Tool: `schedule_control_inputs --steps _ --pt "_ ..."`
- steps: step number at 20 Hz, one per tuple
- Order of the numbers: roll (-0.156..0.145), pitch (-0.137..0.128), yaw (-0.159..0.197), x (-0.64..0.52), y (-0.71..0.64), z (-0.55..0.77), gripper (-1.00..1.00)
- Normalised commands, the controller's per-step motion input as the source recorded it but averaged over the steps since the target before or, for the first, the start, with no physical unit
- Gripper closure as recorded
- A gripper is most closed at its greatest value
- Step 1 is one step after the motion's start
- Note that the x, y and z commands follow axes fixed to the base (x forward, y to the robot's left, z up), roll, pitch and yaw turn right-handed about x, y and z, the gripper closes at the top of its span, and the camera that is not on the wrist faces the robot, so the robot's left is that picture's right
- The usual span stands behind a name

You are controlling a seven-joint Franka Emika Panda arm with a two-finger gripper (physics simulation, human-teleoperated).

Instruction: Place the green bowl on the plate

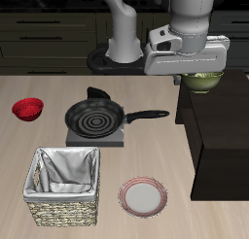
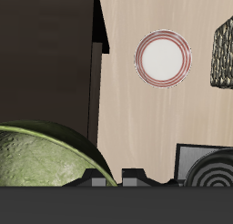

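The green bowl (image 1: pixel 204 83) is olive with a pale speckled inside. It hangs right under my gripper (image 1: pixel 197 74) above the dark cabinet at the table's side. In the wrist view the bowl (image 2: pixel 41 159) fills the space beside my fingers (image 2: pixel 94 179), whose jaws grip its rim. The plate (image 1: pixel 143 195), white-grey with a pinkish-red rim, lies flat near the table's front edge beside the basket. It also shows in the wrist view (image 2: pixel 164 56), well away from the gripper.
A black frying pan (image 1: pixel 97 118) with a spiral pattern sits on a grey stand mid-table. A woven basket (image 1: pixel 64 186) with a white liner stands near the front edge. A red bowl (image 1: pixel 27 109) sits at the left edge. A dark cabinet (image 1: pixel 222 136) borders the table.
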Motion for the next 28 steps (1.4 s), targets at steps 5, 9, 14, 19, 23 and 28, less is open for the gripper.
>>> schedule_control_inputs --steps 5,9,14,19,23,28 --pt "-0.071 -0.042 -0.024 -0.03 -0.52 0.25 1.00" --pt "-0.103 -0.014 -0.051 0.06 -0.72 0.17 1.00" --pt "-0.072 -0.006 -0.021 0.03 -0.50 0.04 1.00" --pt "-0.101 0.009 -0.045 0.13 -0.62 0.02 1.00" --pt "-0.021 -0.015 -0.015 0.18 -0.23 0.04 1.00" --pt "-0.020 0.015 -0.010 0.26 -0.11 0.00 1.00"
